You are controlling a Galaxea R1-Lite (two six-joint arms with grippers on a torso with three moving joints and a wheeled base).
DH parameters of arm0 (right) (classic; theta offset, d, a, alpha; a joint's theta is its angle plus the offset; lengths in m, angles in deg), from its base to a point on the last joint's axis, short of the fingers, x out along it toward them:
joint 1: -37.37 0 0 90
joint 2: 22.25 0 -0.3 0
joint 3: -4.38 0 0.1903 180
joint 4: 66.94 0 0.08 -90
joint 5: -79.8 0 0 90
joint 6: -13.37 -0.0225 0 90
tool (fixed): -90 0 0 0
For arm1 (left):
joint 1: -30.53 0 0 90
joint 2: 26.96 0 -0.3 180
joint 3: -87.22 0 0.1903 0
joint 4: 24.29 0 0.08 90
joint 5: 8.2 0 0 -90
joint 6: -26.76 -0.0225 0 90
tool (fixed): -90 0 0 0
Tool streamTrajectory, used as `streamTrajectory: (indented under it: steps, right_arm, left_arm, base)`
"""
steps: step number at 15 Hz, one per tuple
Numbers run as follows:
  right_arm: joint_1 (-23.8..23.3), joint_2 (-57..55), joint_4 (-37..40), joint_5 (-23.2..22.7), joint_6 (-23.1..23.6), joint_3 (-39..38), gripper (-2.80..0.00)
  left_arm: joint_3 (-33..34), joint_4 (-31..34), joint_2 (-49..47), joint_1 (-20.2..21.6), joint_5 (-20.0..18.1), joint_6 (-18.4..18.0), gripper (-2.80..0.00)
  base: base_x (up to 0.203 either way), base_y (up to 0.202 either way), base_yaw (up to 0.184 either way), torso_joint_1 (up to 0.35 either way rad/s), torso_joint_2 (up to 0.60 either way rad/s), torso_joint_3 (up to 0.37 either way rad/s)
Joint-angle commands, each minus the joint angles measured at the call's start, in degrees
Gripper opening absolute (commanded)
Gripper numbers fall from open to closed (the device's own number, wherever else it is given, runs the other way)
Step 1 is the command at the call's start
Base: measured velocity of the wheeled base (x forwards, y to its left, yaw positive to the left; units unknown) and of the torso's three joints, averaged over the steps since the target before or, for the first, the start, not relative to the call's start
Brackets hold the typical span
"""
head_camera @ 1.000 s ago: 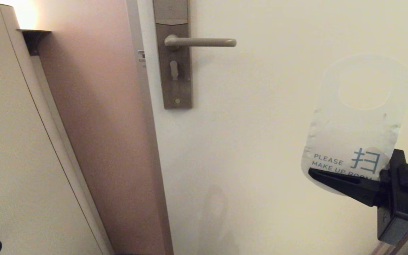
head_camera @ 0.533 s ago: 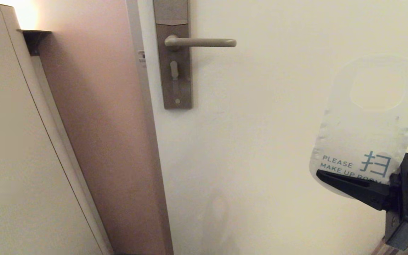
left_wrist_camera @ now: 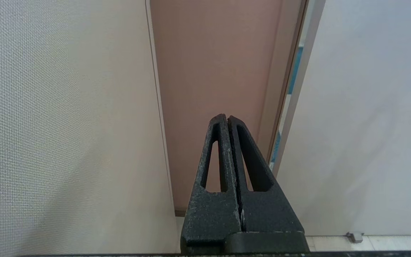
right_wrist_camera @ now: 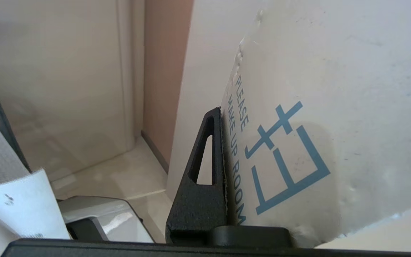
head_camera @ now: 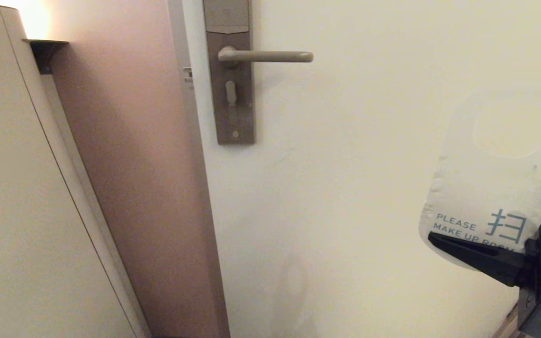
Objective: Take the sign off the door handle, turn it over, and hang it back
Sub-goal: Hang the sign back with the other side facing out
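The door handle (head_camera: 266,57), a slim beige lever on a tall brown-grey backplate (head_camera: 231,103), is bare at the upper middle of the cream door. The sign (head_camera: 496,188) is off it, far to the lower right, upright with its oval hole on top and the white "PLEASE MAKE UP ROOM" side facing me. My right gripper (head_camera: 436,240) is shut on the sign's bottom edge; one black finger lies across the front, the other is hidden behind. In the right wrist view the sign (right_wrist_camera: 316,107) is pressed against that finger (right_wrist_camera: 198,178). My left gripper (left_wrist_camera: 228,118) is shut and empty, down by the door frame, outside the head view.
A pinkish-brown door jamb (head_camera: 134,164) stands left of the door, with a pale wall panel (head_camera: 17,211) and a lit wall lamp (head_camera: 40,28) beyond it. The right wrist view shows glossy floor (right_wrist_camera: 120,175) and part of my own base (right_wrist_camera: 98,214) below.
My right gripper has carried the sign to the right and downward, away from the handle. The left gripper's tip, seen at the head view's lower left corner a second ago, has dropped out of sight.
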Motion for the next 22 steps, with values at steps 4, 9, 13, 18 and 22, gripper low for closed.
streamTrajectory:
  steps: [4,9,13,18,22]
  right_arm:
    - [-4.16,2.24,-0.1,0.0,0.0,-1.68,-2.8]
    - [-9.36,2.7,-0.14,-0.02,-0.01,-3.14,-2.8]
    - [-9.36,2.55,-0.12,2.91,-0.1,-3.84,-2.8]
    - [-9.36,1.38,-0.14,5.66,-0.1,-4.1,-2.8]
    - [-9.27,-0.14,0.03,11.12,-0.44,-3.84,-2.8]
  left_arm:
    - [0.07,-0.05,-0.05,0.01,0.02,0.05,-2.8]
    - [0.07,-0.01,-0.05,0.01,0.02,0.05,-2.8]
    - [0.03,0.02,-0.05,0.01,0.02,0.05,-2.8]
    - [0.07,0.01,-0.05,0.01,0.02,0.05,-2.8]
    - [0.07,-0.05,-0.05,0.01,0.02,0.05,-2.8]
  base:
    - [0.0,0.0,0.0,0.0,0.0,0.0]
    - [0.0,0.0,0.0,0.0,0.0,0.0]
    - [0.0,0.0,0.0,0.0,0.0,0.0]
    - [0.0,0.0,0.0,0.0,0.0,0.0]
    - [0.0,0.0,0.0,0.0,0.0,0.0]
